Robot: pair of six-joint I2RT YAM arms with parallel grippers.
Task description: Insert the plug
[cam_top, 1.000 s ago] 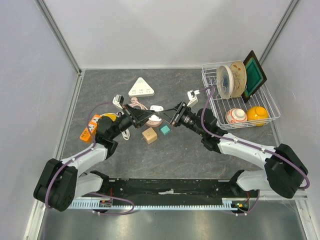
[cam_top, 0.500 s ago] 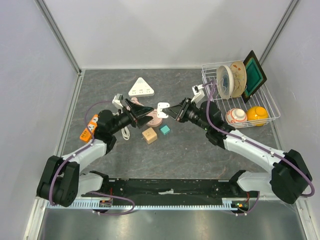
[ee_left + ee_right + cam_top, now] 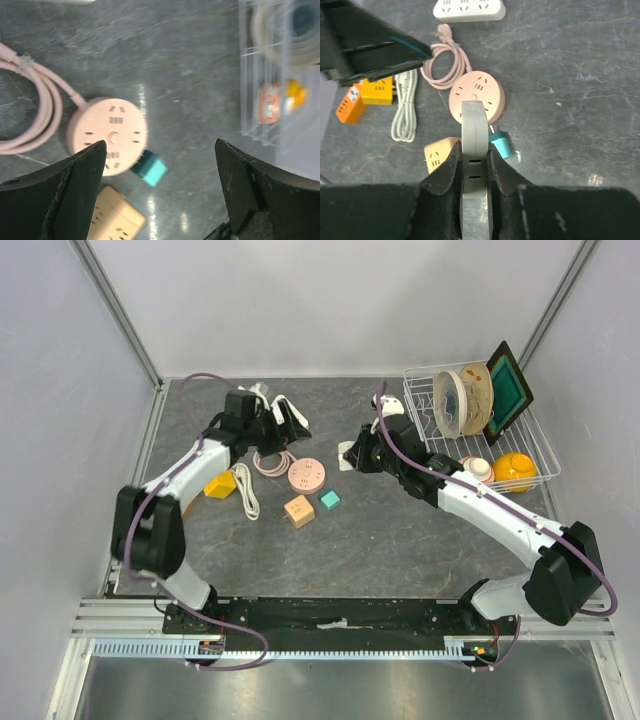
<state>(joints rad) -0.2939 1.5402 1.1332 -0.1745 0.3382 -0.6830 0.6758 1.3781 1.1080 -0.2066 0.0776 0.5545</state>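
**Hazards**
1. Pink coiled cord (image 3: 268,460) and pink round socket block (image 3: 306,475), left of centre on the grey stone-pattern tabletop (image 3: 380,540). The block looks light and nothing holds it. A skewed push would likely slide or tip it rather than seat the pins.
2. Tan cube adaptor (image 3: 298,510) and small teal cube (image 3: 329,500), just beside the block's near edge. Either is likely to be knocked by a low approach.
3. Flat white plug (image 3: 473,122), pinched edge-on. Its pins are hidden, so their alignment with the slots cannot be checked. The plug may also twist in the grip under load.

**Jaws**
1. Left jaws: spread wide, empty, touching nothing. They hover above the back of the tabletop, behind the pink cord.
2. Right jaws: pressed tight on the plug's two flat faces. They hold it in the air to the right of the pink block and apart from it, between that block and the white wire dish rack (image 3: 500,487).
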